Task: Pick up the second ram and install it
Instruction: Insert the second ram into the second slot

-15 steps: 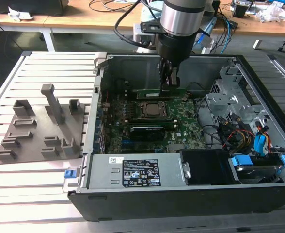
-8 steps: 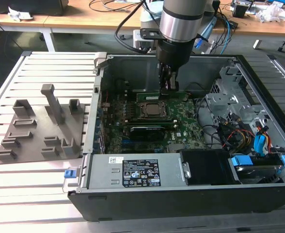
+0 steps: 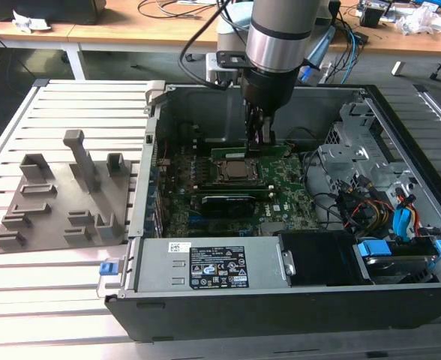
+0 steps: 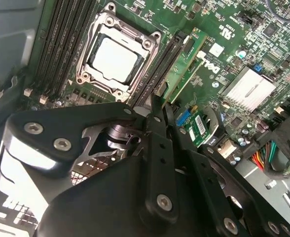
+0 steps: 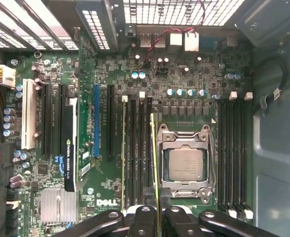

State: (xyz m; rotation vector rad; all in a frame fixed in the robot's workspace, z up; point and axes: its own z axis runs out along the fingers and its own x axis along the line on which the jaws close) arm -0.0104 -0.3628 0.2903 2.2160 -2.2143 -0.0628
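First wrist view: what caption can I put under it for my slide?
Gripper holding a slim green RAM stick edge-on among the black memory slots beside the silver CPU socket.

Second ram (image 5: 155,163): slim green stick, on edge between my fingers (image 5: 144,217), at slot beside CPU socket (seating depth unclear).

I have the arm (image 3: 278,37) hanging straight down, wrist vertical, its gripper (image 3: 259,139) pointing toward six o'clock with fingers (image 5: 144,219) pinched together.
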